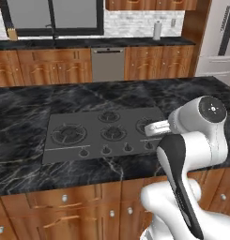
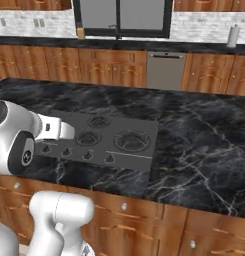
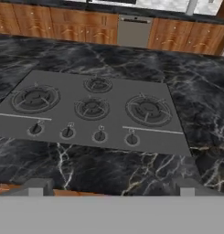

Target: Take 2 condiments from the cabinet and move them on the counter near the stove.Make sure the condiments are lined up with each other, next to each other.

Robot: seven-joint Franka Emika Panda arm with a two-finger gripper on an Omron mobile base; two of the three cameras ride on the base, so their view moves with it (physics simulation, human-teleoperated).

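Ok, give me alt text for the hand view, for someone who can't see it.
A flat dark grey gas cooktop with round burners and a row of small knobs sits in a black marble counter with thin white veins. Behind stand reddish-brown wooden drawer units.

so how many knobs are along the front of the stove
4, seen from the hand: far-left knob, left-middle knob, right-middle knob and far-right knob, in one row along the stove's near edge.

Far wall: white brick backsplash (image 1: 130, 21) w/ a dark-framed window (image 1: 53, 18) above a far run of reddish-brown base cabinets (image 1: 41, 65). Grey dishwasher front (image 1: 107, 64) sits mid-run. White paper-towel roll (image 1: 157, 30) stands on far worktop, right of window. Pale fridge (image 1: 219, 42) at far right. Light even, flat.
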